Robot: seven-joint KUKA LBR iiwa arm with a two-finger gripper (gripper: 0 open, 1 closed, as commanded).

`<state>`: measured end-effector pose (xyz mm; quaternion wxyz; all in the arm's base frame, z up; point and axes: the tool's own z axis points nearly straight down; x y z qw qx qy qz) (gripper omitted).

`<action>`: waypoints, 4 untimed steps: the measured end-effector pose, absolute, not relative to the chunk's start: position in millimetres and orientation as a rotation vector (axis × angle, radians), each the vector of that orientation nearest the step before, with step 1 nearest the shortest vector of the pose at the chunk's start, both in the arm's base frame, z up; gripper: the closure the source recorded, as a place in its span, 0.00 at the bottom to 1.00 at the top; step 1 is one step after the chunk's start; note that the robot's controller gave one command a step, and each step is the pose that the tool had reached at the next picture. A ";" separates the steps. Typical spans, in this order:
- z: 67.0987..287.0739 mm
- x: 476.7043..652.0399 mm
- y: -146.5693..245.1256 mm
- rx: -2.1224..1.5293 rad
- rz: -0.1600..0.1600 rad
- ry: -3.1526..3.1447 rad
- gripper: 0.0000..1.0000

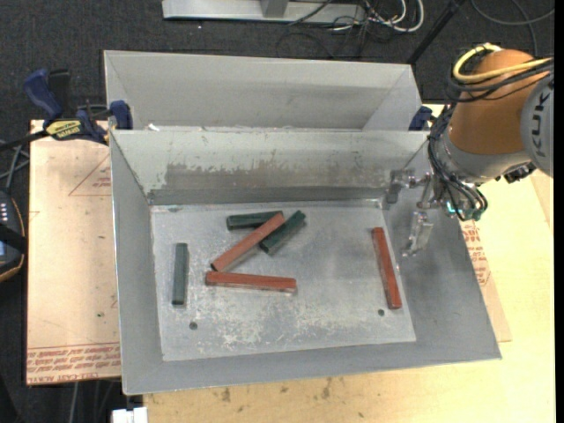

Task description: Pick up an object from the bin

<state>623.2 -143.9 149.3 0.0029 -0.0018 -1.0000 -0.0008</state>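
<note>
My gripper [416, 236] hangs at the right side of the bin, just above the sloping right wall. Immediately to its left, a long red-brown bar [385, 268] lies on the bin floor, running from the back toward the front right. The gripper is beside the upper end of this bar, and nothing shows in its grasp.
Near the bin's middle, two red-brown bars [249, 241] [251, 281] and two dark green bars [254, 221] [283, 233] lie crossed in a loose group. A single dark green bar [180, 273] lies by the left wall. The arm's orange cover sits above the right rim.
</note>
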 end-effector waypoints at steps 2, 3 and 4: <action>125.3 622.3 -140.7 0.256 0.005 -3.141 0.00; 82.0 639.0 -135.8 0.710 0.001 -3.065 0.00; 69.1 642.0 -133.0 0.890 -0.001 -3.016 1.00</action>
